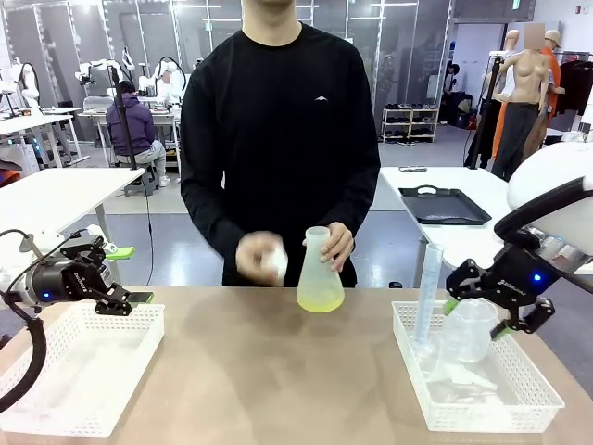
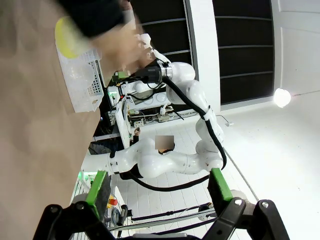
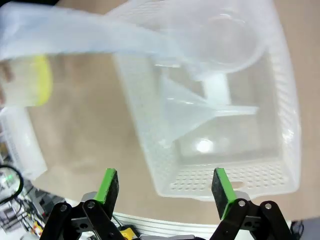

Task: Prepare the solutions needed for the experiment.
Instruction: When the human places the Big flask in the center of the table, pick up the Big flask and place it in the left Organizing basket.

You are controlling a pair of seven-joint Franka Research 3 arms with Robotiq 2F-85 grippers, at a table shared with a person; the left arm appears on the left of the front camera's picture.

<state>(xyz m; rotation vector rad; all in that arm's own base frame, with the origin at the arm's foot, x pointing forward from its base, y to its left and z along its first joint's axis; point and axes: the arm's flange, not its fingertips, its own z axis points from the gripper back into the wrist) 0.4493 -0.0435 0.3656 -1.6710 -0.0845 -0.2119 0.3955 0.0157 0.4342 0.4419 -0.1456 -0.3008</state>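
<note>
Far wall: dark glass partition panels [image 1: 398, 46] in pale frames. Floor [image 1: 185, 250]: grey, glossy, with pale reflections.
Near: brown tabletop [image 1: 278, 371] spanning full width.
Left, mid-distance: white table [image 1: 51, 195].
Far left: white workbench [image 1: 37, 122]; beyond it, seated person [image 1: 134, 125] facing away at another bench.
Right, mid-distance: second white table [image 1: 408, 181] carrying black tray [image 1: 443, 206].
Far, right of centre: low shelf rack [image 1: 410, 122] against wall, small items on shelves.
Left wrist view: dark window panes [image 2: 245, 50] beside white column [image 2: 202, 45]; bright round light [image 2: 282, 97] on pale surface.
</note>
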